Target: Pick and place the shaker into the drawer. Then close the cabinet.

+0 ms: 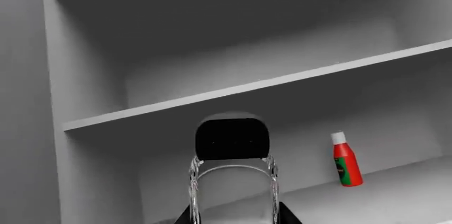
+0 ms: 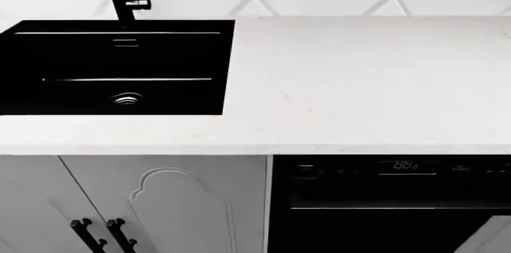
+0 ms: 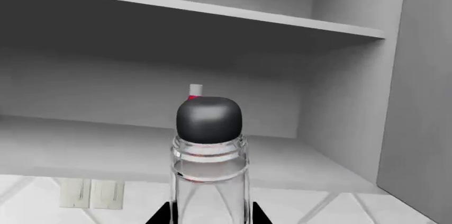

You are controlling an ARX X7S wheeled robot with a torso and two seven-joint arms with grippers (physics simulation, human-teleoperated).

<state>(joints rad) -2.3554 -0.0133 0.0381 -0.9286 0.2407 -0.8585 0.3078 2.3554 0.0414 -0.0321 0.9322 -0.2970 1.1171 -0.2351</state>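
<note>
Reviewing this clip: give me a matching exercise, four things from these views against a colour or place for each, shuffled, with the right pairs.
Things:
1. sink
2. red bottle
3. shaker
4. worktop

Descriptions:
A. clear body with a dark rounded cap
B. white, marble-look
C. black, set under a black tap
D. standing upright on a grey shelf

Pairs: 1-C, 2-D, 3-A, 4-B

Head camera looked steeply down at the countertop (image 2: 359,85), close. Both wrist cameras faced grey shelves (image 1: 268,83), sharing the red bottle (image 1: 345,160).
</note>
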